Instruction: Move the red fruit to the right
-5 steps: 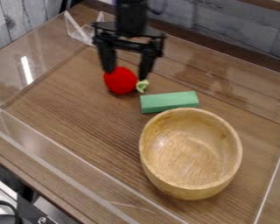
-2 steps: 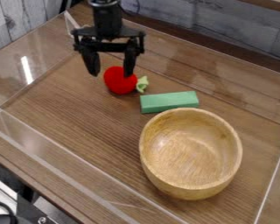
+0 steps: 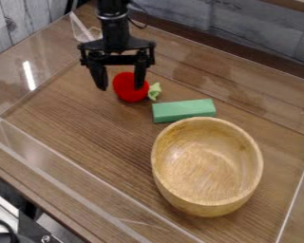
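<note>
The red fruit is a small round bright red toy with a green leafy tip on its right side, lying on the wooden table left of centre. My black gripper points straight down over it, open. One finger stands to the fruit's left and the other at its upper right, so the fruit sits between and just below them. I cannot tell whether a finger touches the fruit.
A flat green rectangular block lies just right of the fruit. A large wooden bowl stands at the front right. Clear acrylic walls ring the table.
The gripper has moved left and down and rolled about its own axis, going from right above the fruit to straddling it. The fruit has not moved.
</note>
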You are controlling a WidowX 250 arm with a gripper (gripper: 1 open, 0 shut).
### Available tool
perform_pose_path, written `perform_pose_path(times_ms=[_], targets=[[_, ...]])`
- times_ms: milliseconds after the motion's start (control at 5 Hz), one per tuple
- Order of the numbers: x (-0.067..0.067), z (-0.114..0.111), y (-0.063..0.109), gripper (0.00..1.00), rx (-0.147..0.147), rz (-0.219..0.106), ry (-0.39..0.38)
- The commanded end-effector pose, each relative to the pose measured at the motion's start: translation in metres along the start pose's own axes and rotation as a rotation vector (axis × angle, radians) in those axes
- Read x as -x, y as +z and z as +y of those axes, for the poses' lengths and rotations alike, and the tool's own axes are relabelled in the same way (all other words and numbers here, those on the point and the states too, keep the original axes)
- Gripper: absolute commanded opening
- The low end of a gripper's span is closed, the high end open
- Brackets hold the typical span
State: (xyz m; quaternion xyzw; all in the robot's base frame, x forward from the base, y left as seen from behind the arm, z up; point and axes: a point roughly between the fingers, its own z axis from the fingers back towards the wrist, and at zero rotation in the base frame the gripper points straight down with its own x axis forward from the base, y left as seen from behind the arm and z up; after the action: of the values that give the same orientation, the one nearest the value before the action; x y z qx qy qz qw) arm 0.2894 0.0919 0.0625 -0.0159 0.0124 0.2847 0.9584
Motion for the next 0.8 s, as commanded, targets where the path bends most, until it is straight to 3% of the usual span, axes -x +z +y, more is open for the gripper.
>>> perform_pose_path(times_ms=[0, 600], targets=[[-0.007, 0.003, 0.004, 1.00, 0.007, -0.038, 0.049], [-0.013, 0.003, -0.010, 1.00, 0.011, -0.036, 0.139]])
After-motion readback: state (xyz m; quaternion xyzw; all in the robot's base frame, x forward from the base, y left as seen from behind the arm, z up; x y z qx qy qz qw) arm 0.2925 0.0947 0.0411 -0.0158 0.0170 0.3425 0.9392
